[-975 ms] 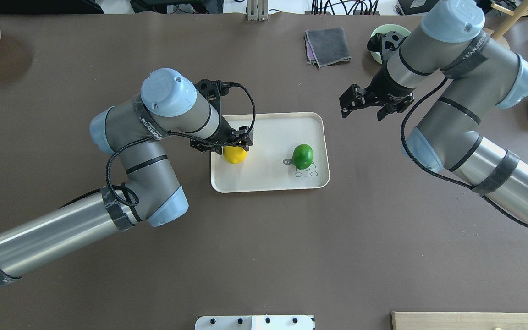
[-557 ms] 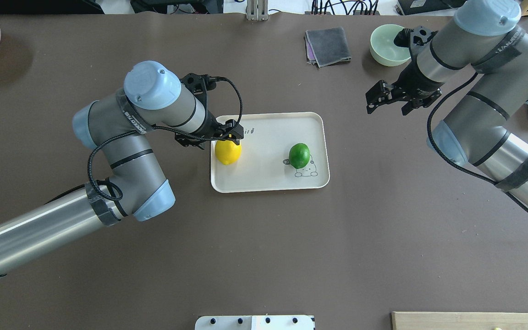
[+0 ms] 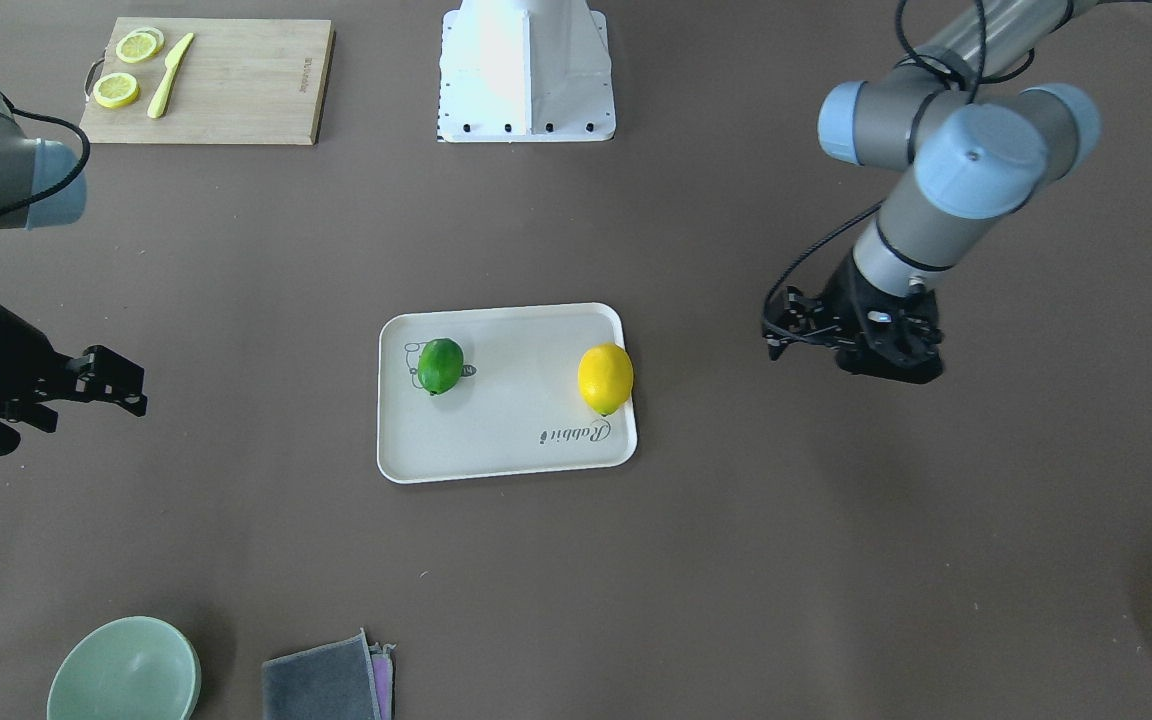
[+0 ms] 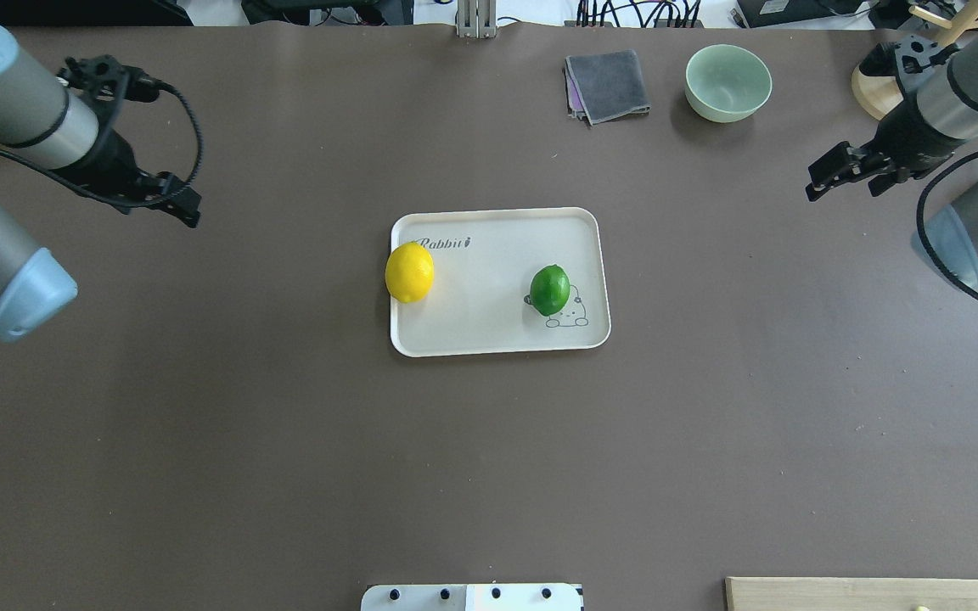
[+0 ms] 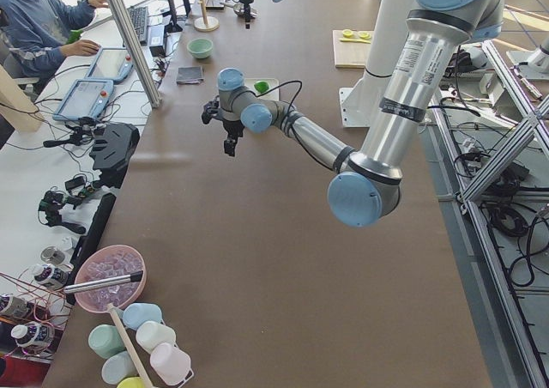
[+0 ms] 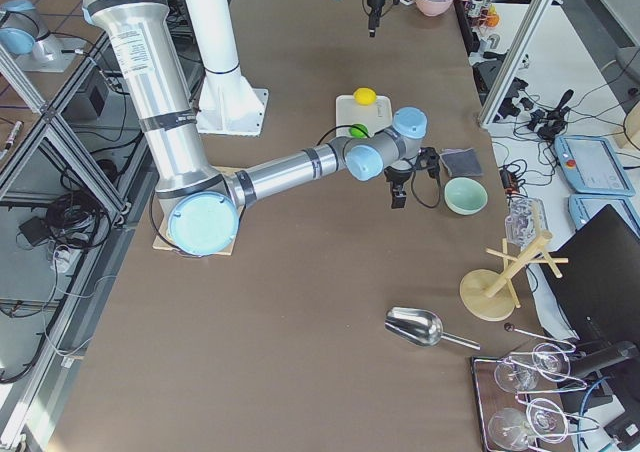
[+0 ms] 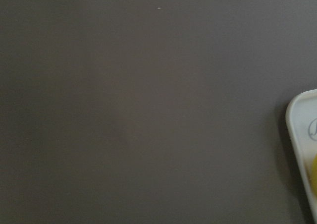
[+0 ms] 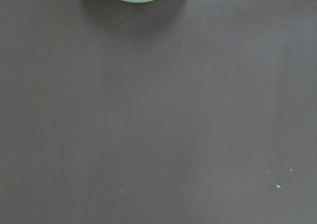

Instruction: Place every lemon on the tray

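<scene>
The off-white tray (image 4: 489,297) lies mid-table and also shows in the front view (image 3: 506,430). The yellow lemon (image 4: 409,271) (image 3: 605,378) rests at its left edge, partly over the rim. The green lemon (image 4: 550,289) (image 3: 440,365) sits on the cartoon drawing at the tray's right. My left gripper (image 4: 182,200) (image 3: 779,333) is open and empty, well to the left of the tray above bare table. My right gripper (image 4: 824,176) (image 3: 121,385) is open and empty, far right of the tray. The left wrist view catches the tray's corner (image 7: 302,130).
A pale green bowl (image 4: 727,81) and a folded grey cloth (image 4: 607,85) sit at the far side. A bamboo cutting board (image 3: 236,90) with lemon slices and a knife lies near the robot's base (image 3: 526,70).
My left gripper let go of the yellow lemon and pulled far back to the left. The lemon shifted slightly toward the tray's left rim. My right arm withdrew further right.
</scene>
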